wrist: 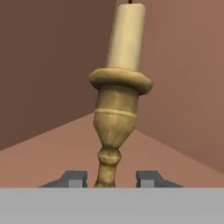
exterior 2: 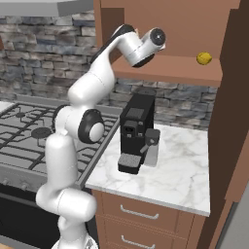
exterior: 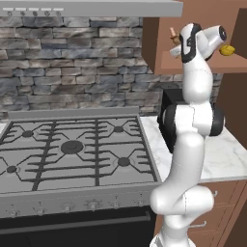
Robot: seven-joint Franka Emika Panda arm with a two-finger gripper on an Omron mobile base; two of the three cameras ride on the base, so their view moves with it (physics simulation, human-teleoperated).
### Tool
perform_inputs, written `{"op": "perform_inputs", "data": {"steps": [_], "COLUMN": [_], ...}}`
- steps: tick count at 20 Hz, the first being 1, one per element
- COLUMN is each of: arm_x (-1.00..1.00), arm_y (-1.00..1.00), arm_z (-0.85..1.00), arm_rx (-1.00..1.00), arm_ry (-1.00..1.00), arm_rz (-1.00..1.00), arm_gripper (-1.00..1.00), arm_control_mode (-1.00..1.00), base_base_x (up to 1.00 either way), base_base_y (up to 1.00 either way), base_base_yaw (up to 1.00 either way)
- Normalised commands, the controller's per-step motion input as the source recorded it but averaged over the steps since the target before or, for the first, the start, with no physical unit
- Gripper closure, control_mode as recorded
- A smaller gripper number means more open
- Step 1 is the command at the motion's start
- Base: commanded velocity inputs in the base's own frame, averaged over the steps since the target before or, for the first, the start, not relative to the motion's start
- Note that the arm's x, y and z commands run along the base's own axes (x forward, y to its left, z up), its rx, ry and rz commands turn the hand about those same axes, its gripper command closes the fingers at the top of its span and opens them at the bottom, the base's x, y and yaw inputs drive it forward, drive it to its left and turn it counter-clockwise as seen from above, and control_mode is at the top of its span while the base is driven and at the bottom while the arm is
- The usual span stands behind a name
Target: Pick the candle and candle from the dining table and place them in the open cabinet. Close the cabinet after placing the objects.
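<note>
A pale yellow candle on a slim brass candlestick stands upright on the floor of the open brown cabinet. It sits in the cabinet's back corner. My gripper is open, with one dark fingertip on each side of the stem and a gap on both sides. From the left base view the candlestick peeks out just left of my wrist. A small yellow lemon lies further right on the same cabinet floor. The dining table is out of view.
A tall side wall stands at the right. Below the cabinet a black coffee machine sits on a marble counter over brown drawers. A gas stove lies to the left, against a stone wall.
</note>
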Motion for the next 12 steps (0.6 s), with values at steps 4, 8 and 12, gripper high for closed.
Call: {"op": "perform_inputs", "data": {"steps": [4, 8, 12], "arm_x": [0.0, -0.01, -0.06], "arm_y": [-0.03, -0.07, -0.1], "arm_z": [-0.1, -0.1, -0.1], "arm_rx": [0.04, 0.06, 0.06], "arm_ry": [0.01, 0.0, 0.0], "arm_rz": [-0.02, -0.01, -0.03], "arm_gripper": [-1.0, -1.0, -1.0], "arm_control_mode": [-1.0, -1.0, -1.0], "base_base_x": [0.0, 0.0, 0.0], "base_base_y": [0.0, 0.0, 0.0], "base_base_yaw": [0.0, 0.0, 0.0]}}
